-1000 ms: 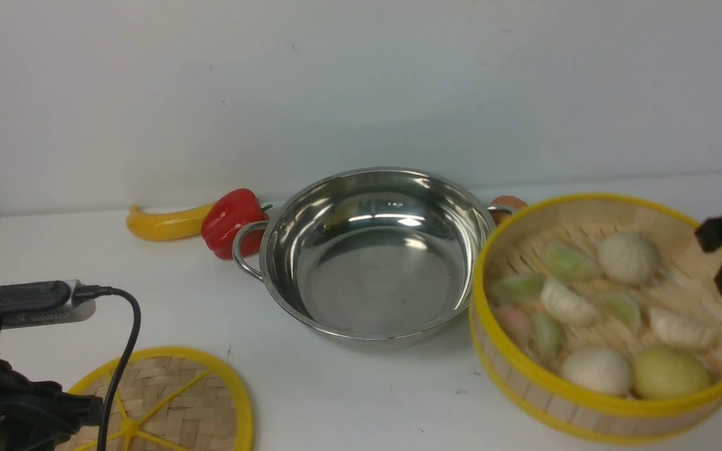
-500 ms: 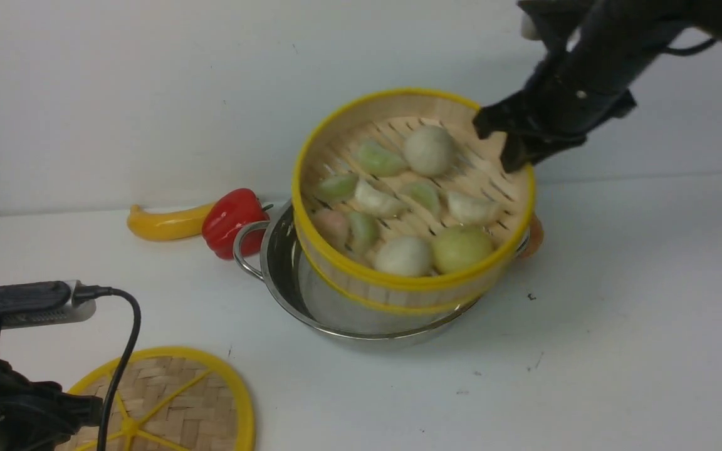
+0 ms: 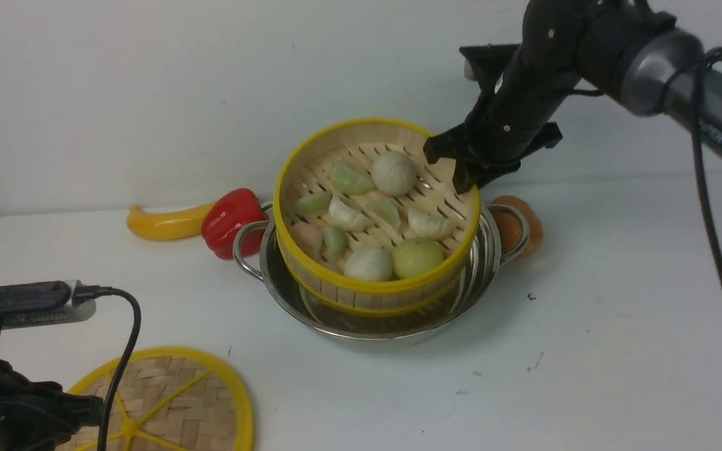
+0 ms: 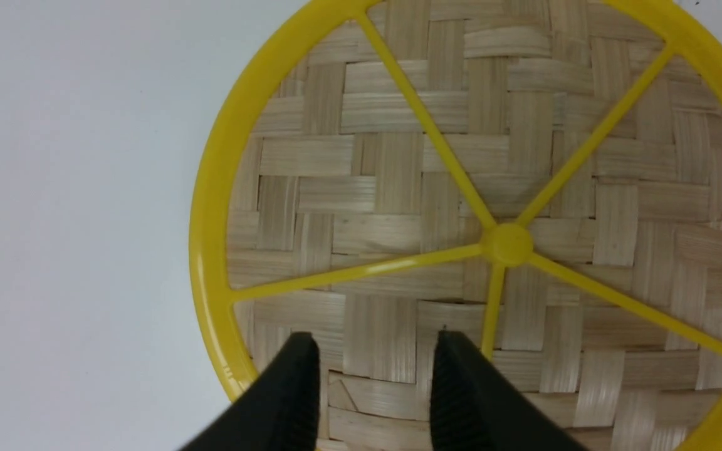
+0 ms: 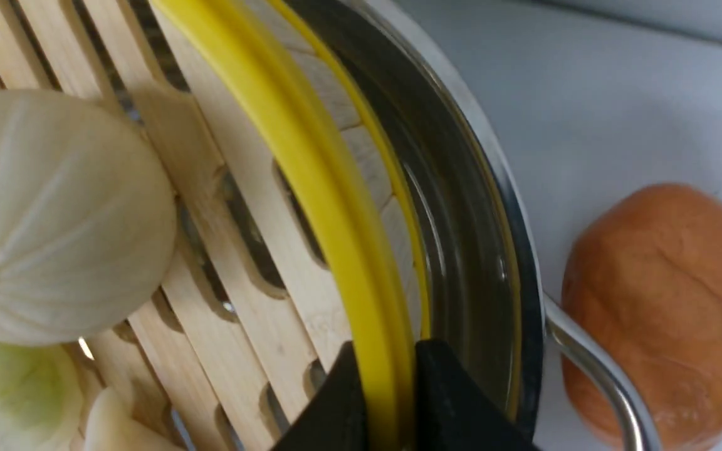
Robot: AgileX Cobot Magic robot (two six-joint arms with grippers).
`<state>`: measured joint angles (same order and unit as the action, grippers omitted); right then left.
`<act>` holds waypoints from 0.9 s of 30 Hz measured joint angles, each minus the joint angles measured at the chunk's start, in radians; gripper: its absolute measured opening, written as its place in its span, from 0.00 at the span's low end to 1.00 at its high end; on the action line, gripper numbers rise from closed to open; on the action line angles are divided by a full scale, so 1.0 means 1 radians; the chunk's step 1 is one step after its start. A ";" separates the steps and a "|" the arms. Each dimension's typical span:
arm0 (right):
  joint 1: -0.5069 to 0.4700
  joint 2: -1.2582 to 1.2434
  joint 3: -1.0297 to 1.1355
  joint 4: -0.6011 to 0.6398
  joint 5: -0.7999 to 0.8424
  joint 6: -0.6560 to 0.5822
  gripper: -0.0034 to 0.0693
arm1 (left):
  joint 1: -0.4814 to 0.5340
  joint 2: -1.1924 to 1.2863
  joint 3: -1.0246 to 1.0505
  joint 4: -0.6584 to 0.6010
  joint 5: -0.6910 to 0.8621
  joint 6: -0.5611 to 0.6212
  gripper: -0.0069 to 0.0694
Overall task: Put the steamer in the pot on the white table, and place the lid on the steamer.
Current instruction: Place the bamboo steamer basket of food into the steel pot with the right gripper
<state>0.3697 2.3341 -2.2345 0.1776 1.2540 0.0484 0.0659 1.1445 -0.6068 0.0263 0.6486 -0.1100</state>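
While the big shiny pot [image 3: 361, 327] sits on the white table [image 3: 586, 351], my right pincer [image 3: 461, 181] is shut tight on the yellow rim of the steamer [image 3: 370, 297]. The steamer is over the pot and partly down in it, w/ its far right edge in my grip. I can't tell if its bottom touches the pot floor yet. I think I'm near the end of the 1st job, but the lid isn't on.

What could go wrong? I hold just one side, so the steamer may tip if I let go too soon, b/c the other side has no hand under it. If it tips, the round bun [image 3: 393, 173] and the other food could roll & pile up at one side. If I push too far sideways, the steamer could bump the pot wall and shove the pot into the red pepper [image 3: 232, 222]. If I pull up before my tips are wide, the rim could come up w/ me.

The lid [image 3: 182, 401] lies flat on the table, on my left side. My left pincer [image 4: 373, 369] is open over it, w/ nothing in it. Its flat edge may be hard to pinch, so my tips could slip off or push it away. Small slip, big mess!
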 joint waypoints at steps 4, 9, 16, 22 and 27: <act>0.000 0.031 0.000 -0.019 0.001 -0.002 0.17 | 0.000 0.000 0.000 0.000 0.000 0.000 0.41; 0.000 0.071 -0.002 -0.013 0.000 -0.025 0.17 | 0.000 0.001 0.000 0.000 -0.001 0.000 0.41; 0.001 0.101 -0.015 -0.005 -0.010 -0.025 0.17 | 0.000 0.001 0.000 0.000 -0.001 0.000 0.41; 0.001 0.122 -0.019 0.042 -0.024 -0.036 0.24 | 0.000 0.001 0.000 0.000 -0.001 0.000 0.41; 0.001 0.123 -0.019 0.060 -0.019 -0.054 0.40 | 0.000 0.001 0.000 -0.001 -0.001 0.001 0.41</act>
<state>0.3705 2.4570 -2.2531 0.2377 1.2353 -0.0056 0.0659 1.1455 -0.6068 0.0252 0.6476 -0.1092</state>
